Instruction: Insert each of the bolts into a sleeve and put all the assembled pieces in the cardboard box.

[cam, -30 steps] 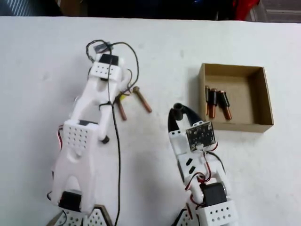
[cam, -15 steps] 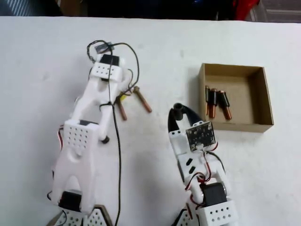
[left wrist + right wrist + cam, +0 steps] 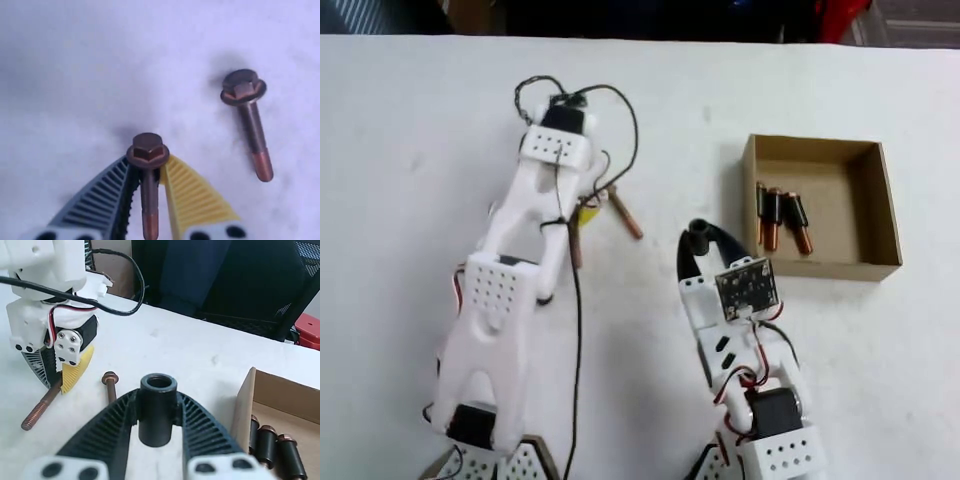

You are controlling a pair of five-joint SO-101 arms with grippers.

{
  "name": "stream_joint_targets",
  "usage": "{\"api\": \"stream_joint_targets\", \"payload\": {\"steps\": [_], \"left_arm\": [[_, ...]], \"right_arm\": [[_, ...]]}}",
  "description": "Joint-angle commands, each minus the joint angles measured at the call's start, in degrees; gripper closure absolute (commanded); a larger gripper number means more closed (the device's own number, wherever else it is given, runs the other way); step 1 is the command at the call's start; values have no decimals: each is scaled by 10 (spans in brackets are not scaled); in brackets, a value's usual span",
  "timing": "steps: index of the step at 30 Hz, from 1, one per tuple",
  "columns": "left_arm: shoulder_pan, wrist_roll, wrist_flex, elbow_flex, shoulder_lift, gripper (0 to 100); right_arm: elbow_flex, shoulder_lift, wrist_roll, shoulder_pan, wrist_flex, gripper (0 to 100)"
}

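Left gripper: the grey and yellow fingers are closed narrowly on a copper bolt. The shank runs between the two fingers and the hex head stands just beyond their tips. In the high view this arm lies on the 9 o'clock side of the white table, and the held bolt's free end points toward 6 o'clock.

Loose bolt: it lies flat on the table just beside the left gripper and apart from it. In the high view its head points toward 11 o'clock and its tip toward 5 o'clock.

Right gripper: the black fingers are closed on a black sleeve, one on each side of its wall. The sleeve's open bore shows at its upper end. In the high view this gripper sits near the table's centre. The loose bolt and the left gripper lie between 9 and 10 o'clock from it.

Cardboard box: it stands open between 2 and 3 o'clock from the right gripper, near it but not touching. Three assembled pieces, each a copper bolt in a black sleeve, lie side by side on the box floor against its 9 o'clock wall.

Whether the held bolt's tip touches the table cannot be told.
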Motion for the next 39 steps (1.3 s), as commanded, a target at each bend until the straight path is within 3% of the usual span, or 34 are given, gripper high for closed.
{"api": "stream_joint_targets", "payload": {"steps": [1, 15, 21, 28, 39], "left_arm": [[9, -30, 15, -18, -74, 980], [-13, -98, 13, 198, -318, 980], [-32, -107, -17, 308, -430, 980], [-36, -127, -75, 467, -571, 980], [-32, -127, -249, 739, -788, 979]], "right_arm": [[7, -6, -6, -27, 0, 981], [7, -6, -5, -153, -26, 981], [7, -6, -5, -166, -80, 981], [7, -6, -4, -166, -94, 981], [7, -5, -1, -165, -53, 981]]}}
